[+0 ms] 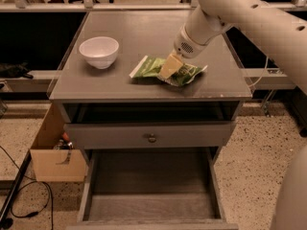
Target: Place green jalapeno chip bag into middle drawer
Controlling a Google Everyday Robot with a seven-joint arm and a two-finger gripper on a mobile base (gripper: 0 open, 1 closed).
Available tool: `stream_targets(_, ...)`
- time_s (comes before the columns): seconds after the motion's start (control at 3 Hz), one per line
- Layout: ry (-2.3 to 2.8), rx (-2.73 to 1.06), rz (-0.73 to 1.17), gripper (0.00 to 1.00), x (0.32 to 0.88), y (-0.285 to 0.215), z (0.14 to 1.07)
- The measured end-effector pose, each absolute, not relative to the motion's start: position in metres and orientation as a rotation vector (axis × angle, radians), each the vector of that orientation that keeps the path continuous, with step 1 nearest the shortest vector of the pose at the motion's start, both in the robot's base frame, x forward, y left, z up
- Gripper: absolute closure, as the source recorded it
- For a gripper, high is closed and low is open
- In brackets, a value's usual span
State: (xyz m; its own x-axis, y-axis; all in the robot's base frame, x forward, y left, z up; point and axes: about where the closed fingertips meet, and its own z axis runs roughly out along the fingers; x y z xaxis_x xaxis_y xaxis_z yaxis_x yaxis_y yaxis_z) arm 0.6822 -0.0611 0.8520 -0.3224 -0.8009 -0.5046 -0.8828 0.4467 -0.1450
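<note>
The green jalapeno chip bag (147,67) lies crumpled on the grey cabinet top (144,30), right of centre near the front edge. My gripper (171,66) comes down from the upper right on the white arm (240,13), and its yellowish tip rests on the middle of the bag. The middle drawer (148,198) is pulled out wide open below the cabinet, with a bare grey plank floor and nothing in it.
A white bowl (99,51) stands on the cabinet top to the left of the bag. A closed grey drawer front with a round metal knob (151,138) sits above the open drawer. A cardboard box (53,150) and cables lie on the floor at the left.
</note>
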Motion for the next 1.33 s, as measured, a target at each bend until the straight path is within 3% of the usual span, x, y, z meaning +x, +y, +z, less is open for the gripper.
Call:
stream_targets(0.33, 2.191, -1.408, 0.212, 0.67, 0.6822, -0.0610, 0.8520)
stream_targets(0.67, 2.191, -1.408, 0.212, 0.90, 0.6821, -0.0610, 0.8519)
stream_targets(1.0, 2.191, -1.408, 0.212, 1.00, 0.6821, -0.0610, 0.8519)
stream_targets(1.33, 2.196, -1.409, 0.216, 1.00, 0.6815, -0.0620, 0.8498)
